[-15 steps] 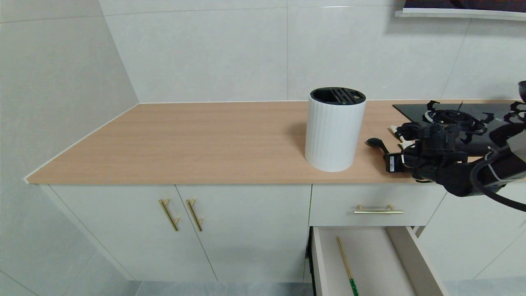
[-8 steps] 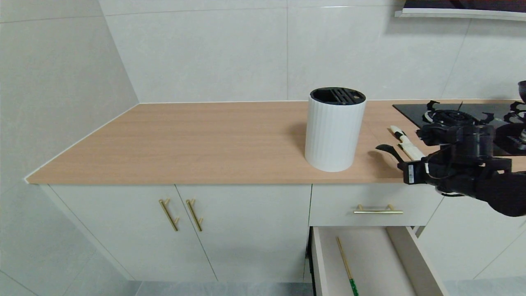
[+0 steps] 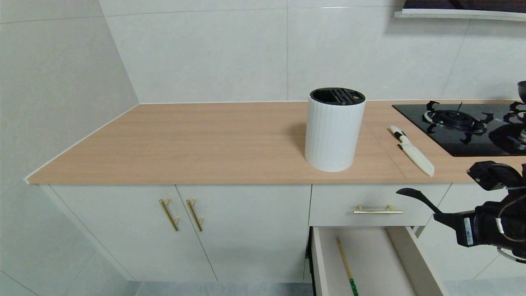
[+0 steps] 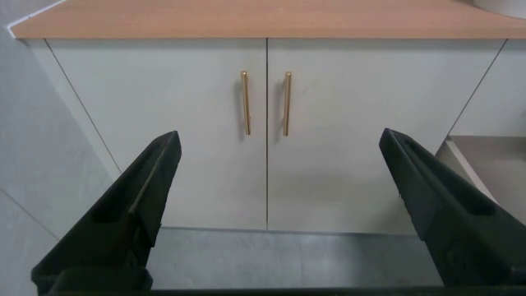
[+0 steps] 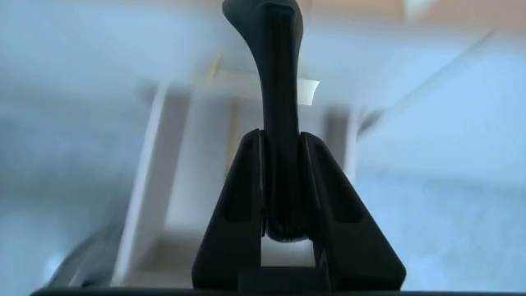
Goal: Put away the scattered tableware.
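Note:
My right gripper (image 3: 446, 218) is shut on the handle of a black spoon (image 3: 415, 196), holding it in front of the counter edge, above the right side of the open drawer (image 3: 413, 257). In the right wrist view the spoon (image 5: 275, 82) sticks out from between the shut fingers (image 5: 238, 205). A white-bladed knife (image 3: 412, 151) lies on the wooden counter (image 3: 205, 139), right of the white ribbed utensil holder (image 3: 335, 129). A pair of chopsticks (image 3: 346, 265) lies in the drawer. My left gripper (image 4: 279, 141) is open and held low, facing the cabinet doors (image 4: 265, 103).
A black gas hob (image 3: 460, 123) sits at the counter's right end. Gold handles mark the cabinet doors (image 3: 181, 213) and the shut upper drawer (image 3: 378, 211). The tiled wall runs behind the counter and along its left side.
My right arm carried the spoon from the counter beside the holder, rightward and down past the counter edge. The knife it was covering now lies in plain sight.

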